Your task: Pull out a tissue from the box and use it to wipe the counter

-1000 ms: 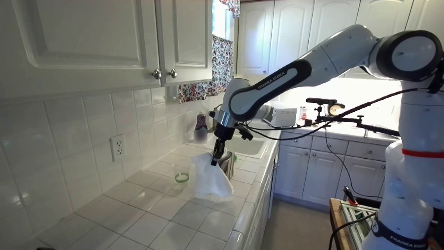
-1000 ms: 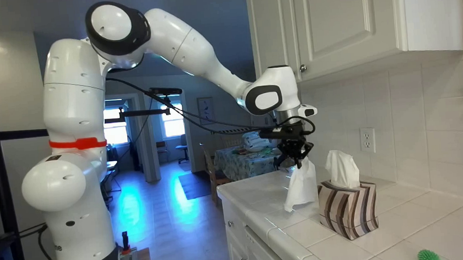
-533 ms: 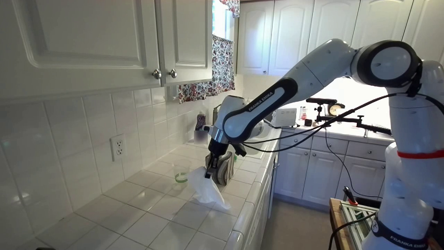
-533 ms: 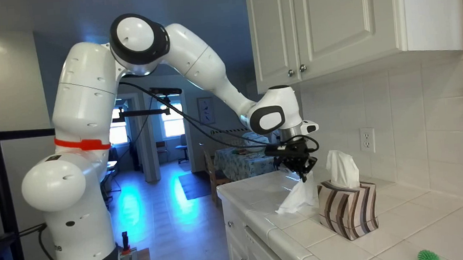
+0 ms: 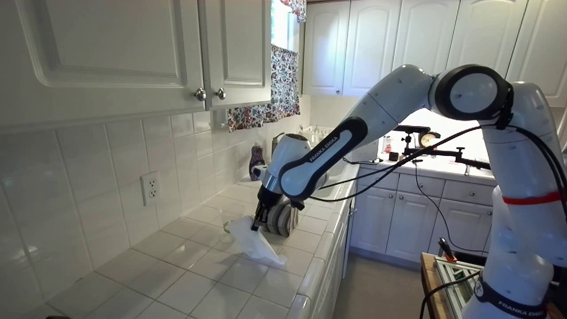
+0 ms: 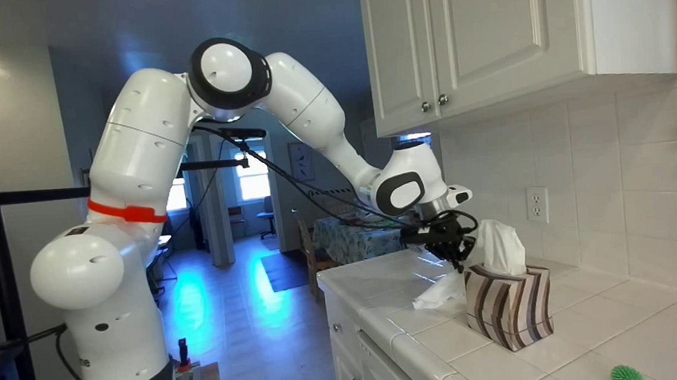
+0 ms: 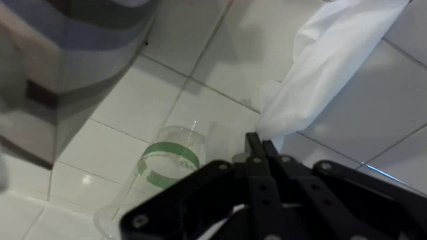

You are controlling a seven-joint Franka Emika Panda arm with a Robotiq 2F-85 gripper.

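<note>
The black gripper (image 7: 259, 136) has its two fingers squeezed together, and a bunched bit of the white tissue (image 7: 320, 73) is pinched at the tips. The rest of the tissue droops down, and its loose end looks like it rests on the counter (image 5: 186, 290). So the pulling part is done: this tissue is all the way out.

Just beside the gripper is a clear cup (image 7: 171, 150) with a green band. I think a big wipe that way could bump it.

A bit farther off, the striped box (image 6: 508, 309) stands upright, with a spare tissue (image 6: 502, 249) poking out of the top. That one can stay there.

Farthest off, past the box, is a green spiky thing (image 6: 625, 375).

What is left is the wiping. I cannot tell if any rubbing has begun. My guess is the gripper should press low and slide the tissue over the tiles.
</note>
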